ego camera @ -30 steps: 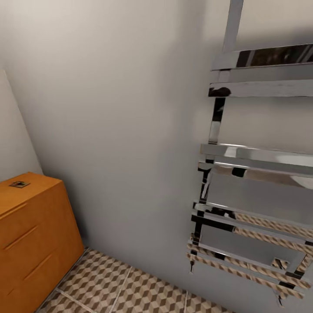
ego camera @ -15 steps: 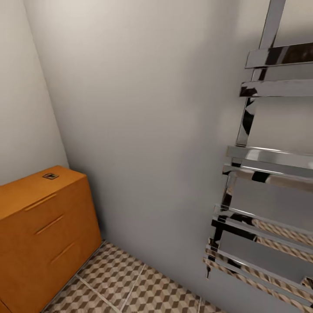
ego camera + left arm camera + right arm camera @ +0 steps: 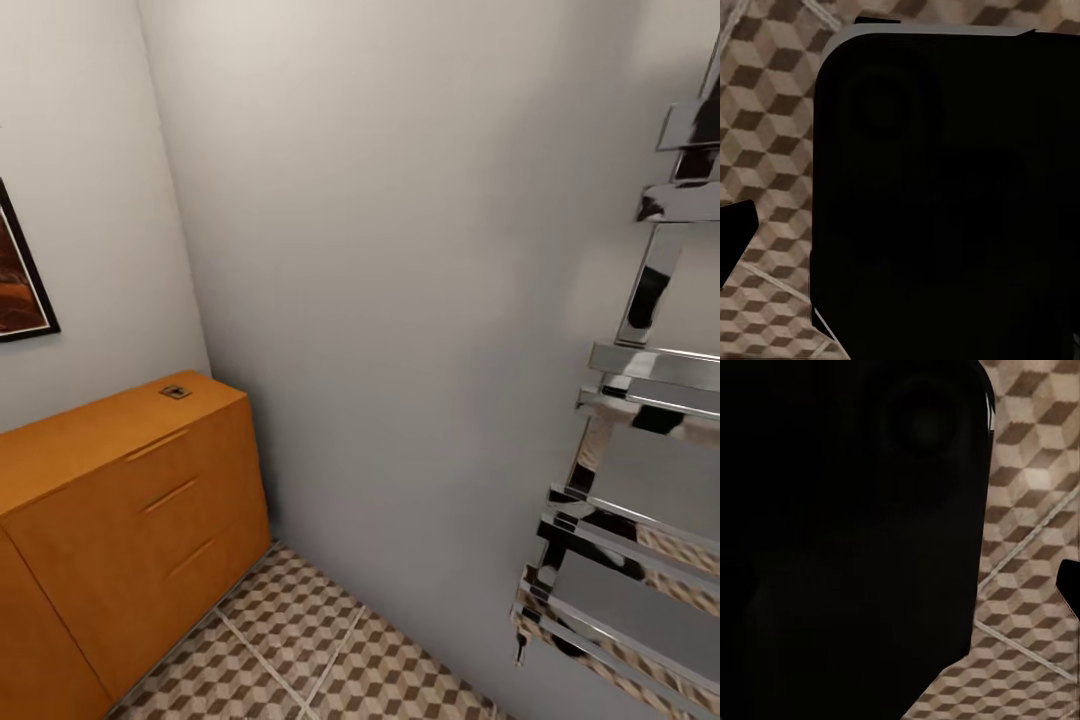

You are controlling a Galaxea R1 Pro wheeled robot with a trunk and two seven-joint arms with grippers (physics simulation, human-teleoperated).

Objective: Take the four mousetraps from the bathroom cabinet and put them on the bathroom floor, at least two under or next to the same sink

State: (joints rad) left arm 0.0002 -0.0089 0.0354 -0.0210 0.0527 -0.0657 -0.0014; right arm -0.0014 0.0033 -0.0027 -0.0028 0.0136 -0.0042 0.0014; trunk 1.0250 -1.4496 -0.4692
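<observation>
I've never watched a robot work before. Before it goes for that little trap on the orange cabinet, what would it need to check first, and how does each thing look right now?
1. Mousetrap spotted: ok, one small dark piece lies on the cabinet top, near its far corner.
2. Other three traps located: cannot tell.
3. Cabinet drawers: ok, all look shut.
4. Floor in front of the cabinet free to roll over: ok on the part visible.
5. Towel rail on the wall kept at a distance: ok, it is away to the right.
6. Claws ready and open: cannot tell; the wrist views are mostly blocked by dark shapes.
</observation>
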